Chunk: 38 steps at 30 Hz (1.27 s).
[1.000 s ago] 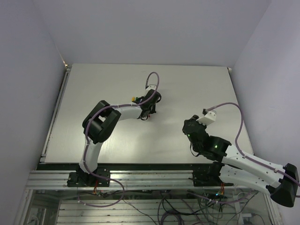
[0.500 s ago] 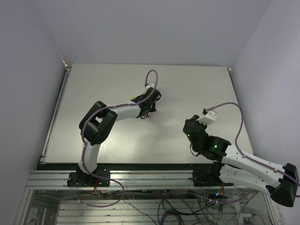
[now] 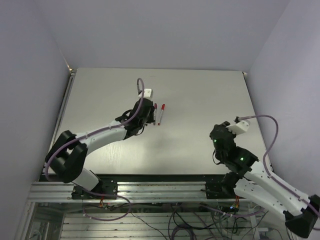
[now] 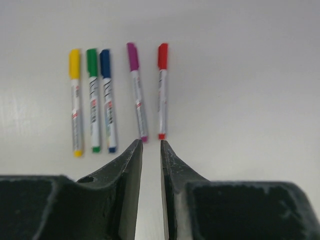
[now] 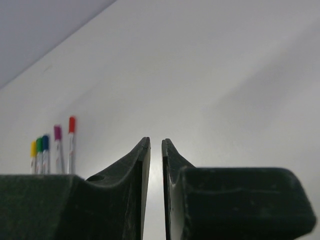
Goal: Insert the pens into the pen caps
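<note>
- Left wrist view: the left gripper (image 4: pixel 151 142) has two black fingers (image 4: pixel 129 165) with a matte, slightly grainy surface. They taper to blunt tips. The tips stand all but together, with only a thin slit between them and nothing in it.
- Five pens (image 4: pixel 108 105) lie flat just beyond those fingertips in a side-by-side row. They are slim, round, whitish-grey barrels.
- Each pen wears one of the pen caps (image 4: pixel 105 63) on its far end. From the left the caps are yellow, green, blue, purple and red. All are smooth plastic with a matching coloured plug at the near end.
- The purple and red plugs sit just ahead of the two fingertips. The yellow, green and blue pens lie off to the left, close together.
- Small dark and red print runs along each barrel, too fine to read.
- The table (image 4: pixel 250 75) is a pale, smooth, off-white sheet.
- Right wrist view: the right gripper (image 5: pixel 155 142) has the same black fingers (image 5: pixel 135 165), drawn nearly together and holding nothing. The capped pens are well beyond and to the left of its left finger.
</note>
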Tool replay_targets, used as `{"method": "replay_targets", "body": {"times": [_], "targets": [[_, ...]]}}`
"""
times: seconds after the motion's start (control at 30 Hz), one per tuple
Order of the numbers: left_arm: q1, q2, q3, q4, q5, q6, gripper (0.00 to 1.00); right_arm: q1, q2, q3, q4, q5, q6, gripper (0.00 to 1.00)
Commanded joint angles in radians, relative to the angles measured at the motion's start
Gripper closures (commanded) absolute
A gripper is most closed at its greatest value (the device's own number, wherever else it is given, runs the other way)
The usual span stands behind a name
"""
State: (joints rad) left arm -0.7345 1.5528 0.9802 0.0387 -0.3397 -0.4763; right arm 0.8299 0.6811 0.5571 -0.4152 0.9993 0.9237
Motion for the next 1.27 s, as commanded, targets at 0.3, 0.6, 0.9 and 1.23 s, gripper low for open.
{"method": "replay_targets", "body": {"times": [0.3, 0.6, 0.9, 1.23], "targets": [[0.025, -0.444, -0.268, -0.117, -0.111, -0.022, 0.68, -0.695, 0.217, 0.023, 0.193, -0.735, -0.230, 0.86], [0.025, -0.769, -0.399, -0.254, -0.169, -0.060, 0.69, -0.706, 0.147, -0.004, 0.218, -0.703, -0.302, 0.67], [0.025, -0.922, -0.440, -0.348, -0.194, -0.083, 0.69, -0.706, 0.089, -0.017, 0.136, -0.643, -0.242, 0.54], [0.024, -0.916, -0.440, -0.359, -0.184, -0.096, 0.69, -0.706, 0.074, -0.016, 0.115, -0.601, -0.228, 0.55]]}}
